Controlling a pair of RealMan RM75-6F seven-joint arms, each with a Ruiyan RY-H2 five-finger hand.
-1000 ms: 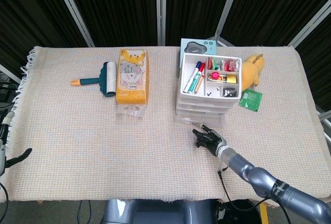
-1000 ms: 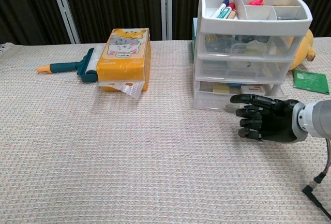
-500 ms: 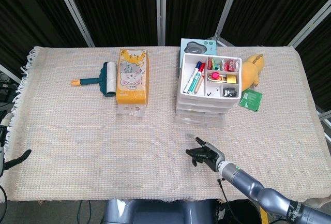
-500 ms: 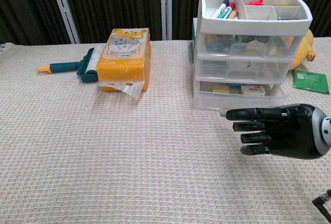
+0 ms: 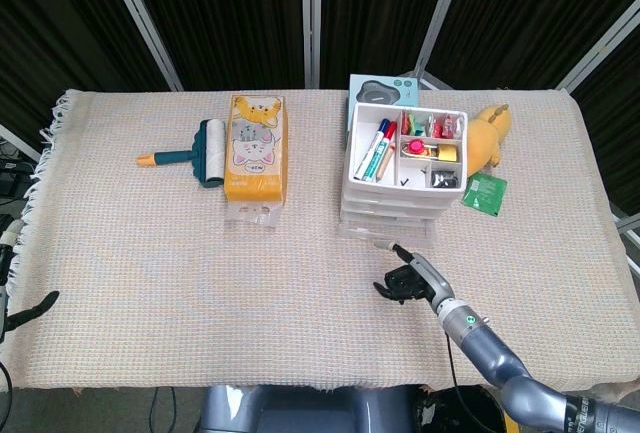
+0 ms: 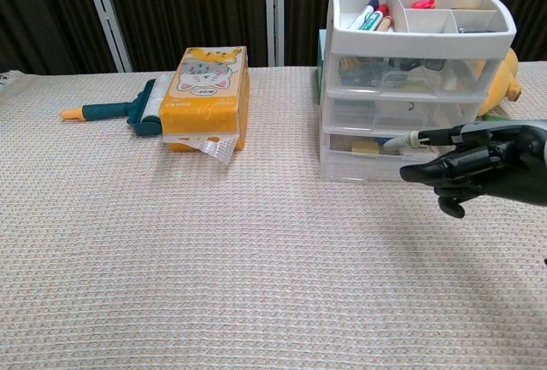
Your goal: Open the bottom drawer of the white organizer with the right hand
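The white organizer (image 5: 404, 171) (image 6: 410, 79) stands right of the table's middle, with an open tray of pens on top and three clear drawers below. Its bottom drawer (image 6: 376, 161) (image 5: 386, 232) is pulled partly out. My right hand (image 5: 409, 277) (image 6: 475, 167) hovers just in front of that drawer and holds nothing. One pale-tipped finger (image 6: 400, 142) stretches out to the drawer's front, and I cannot tell whether it touches. The other fingers hang loosely below. My left hand (image 5: 28, 309) shows only as a dark sliver at the table's left edge.
An orange tissue pack (image 5: 255, 145) and a teal lint roller (image 5: 200, 153) lie at the left. A yellow plush toy (image 5: 488, 131) and a green packet (image 5: 485, 193) sit right of the organizer, and a teal-and-white box (image 5: 382, 87) stands behind it. A woven cloth (image 5: 200, 283) covers the table.
My right hand has risen from low over the cloth, turned, and moved back a little from the organizer, with one finger now reaching to the bottom drawer's front. The drawer has not moved.
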